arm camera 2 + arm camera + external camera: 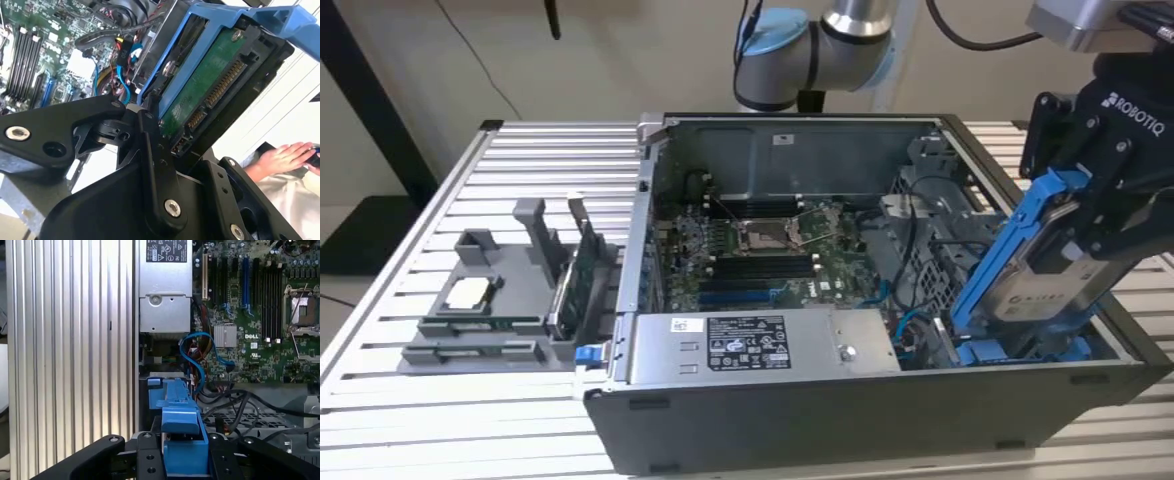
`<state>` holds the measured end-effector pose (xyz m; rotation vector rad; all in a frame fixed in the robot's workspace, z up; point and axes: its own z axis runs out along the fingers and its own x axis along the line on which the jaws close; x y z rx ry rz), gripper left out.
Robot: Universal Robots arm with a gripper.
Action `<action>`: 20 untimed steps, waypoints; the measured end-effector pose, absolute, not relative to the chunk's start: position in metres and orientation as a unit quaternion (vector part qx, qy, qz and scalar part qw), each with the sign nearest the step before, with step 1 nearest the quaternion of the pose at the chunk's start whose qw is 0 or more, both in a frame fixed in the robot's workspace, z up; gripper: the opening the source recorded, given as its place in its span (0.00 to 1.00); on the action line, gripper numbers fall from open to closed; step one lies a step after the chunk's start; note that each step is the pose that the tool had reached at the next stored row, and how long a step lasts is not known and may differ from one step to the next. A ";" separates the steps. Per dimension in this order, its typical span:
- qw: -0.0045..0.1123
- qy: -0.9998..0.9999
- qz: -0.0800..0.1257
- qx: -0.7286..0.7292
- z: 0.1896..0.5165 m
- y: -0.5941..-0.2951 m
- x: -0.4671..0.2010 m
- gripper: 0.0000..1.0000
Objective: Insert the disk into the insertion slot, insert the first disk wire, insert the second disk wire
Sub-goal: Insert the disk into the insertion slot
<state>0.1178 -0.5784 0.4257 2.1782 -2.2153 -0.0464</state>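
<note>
My gripper (1078, 212) is shut on the disk (1047, 278), a silver-grey drive in a bright blue carrier. It holds the disk tilted, low end down, over the right end of the open computer case in the exterior view. Just under that end lies the insertion slot (991, 352) with its blue rails. The second wrist view shows the disk's green board and connector (210, 85) clamped between the black fingers (156, 150). In the first wrist view the blue carrier (177, 415) sticks out from the gripper (182, 452) toward the case. Loose blue disk wires (192, 357) curl beside the bay.
A grey labelled power-supply box (747, 345) fills the case's near side, with the motherboard (761, 245) behind it. A grey holder with parts (494, 300) stands on the slatted table (427, 420) at the exterior view's left. A person's hand (285, 155) is beyond the case.
</note>
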 end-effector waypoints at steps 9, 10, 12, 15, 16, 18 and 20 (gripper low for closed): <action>0.017 -0.713 -0.015 0.701 0.410 -0.577 0.118 0.33; 0.018 -0.713 -0.015 0.701 0.409 -0.576 0.118 0.33; 0.018 -0.713 -0.014 0.701 0.407 -0.574 0.118 0.33; 0.018 -0.713 -0.015 0.701 0.404 -0.573 0.121 0.33; 0.017 -0.713 -0.016 0.701 0.404 -0.573 0.124 0.33; 0.019 -0.713 -0.018 0.701 0.403 -0.573 0.127 0.33; 0.022 -0.713 -0.020 0.701 0.405 -0.573 0.127 0.33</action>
